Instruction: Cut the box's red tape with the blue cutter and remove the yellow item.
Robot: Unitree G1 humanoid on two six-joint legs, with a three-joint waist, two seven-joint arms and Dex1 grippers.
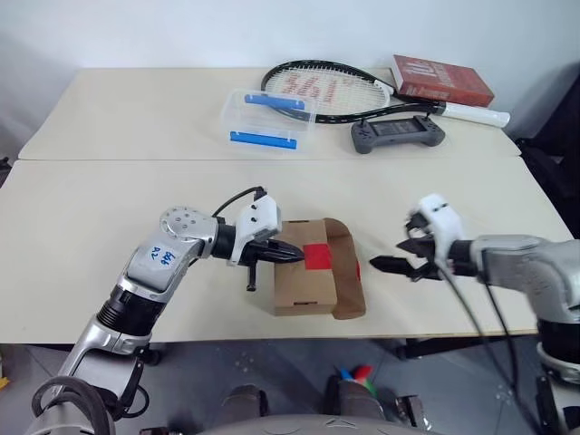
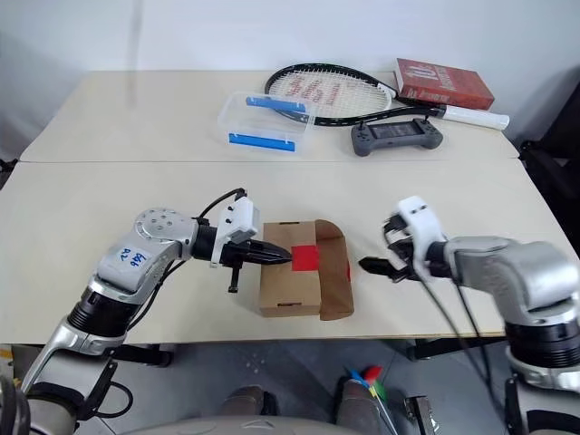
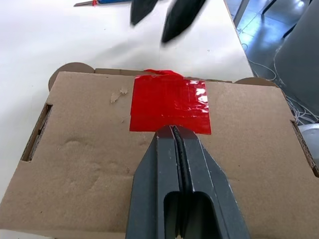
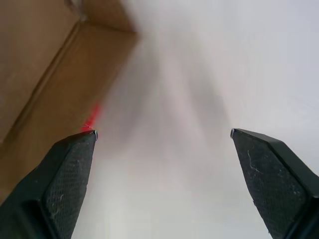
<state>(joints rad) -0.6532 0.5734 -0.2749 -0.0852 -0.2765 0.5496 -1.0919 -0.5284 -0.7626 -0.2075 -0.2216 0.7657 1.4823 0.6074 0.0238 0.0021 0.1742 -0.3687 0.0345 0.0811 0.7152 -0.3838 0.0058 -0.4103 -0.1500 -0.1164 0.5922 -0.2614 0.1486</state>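
One small brown cardboard box, right flap open, bearing one glossy red square tape patch. Left gripper pressed shut at the tape's edge. Right gripper spread wide, empty, right of the box.

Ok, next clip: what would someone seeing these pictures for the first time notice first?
Probably the red tape, a bright patch on the brown box at the table's near edge, with the left gripper resting shut right at the tape's edge. To the right of the box, the right gripper hangs with jaws wide apart. At the far side lies a tennis racket beside a red book.
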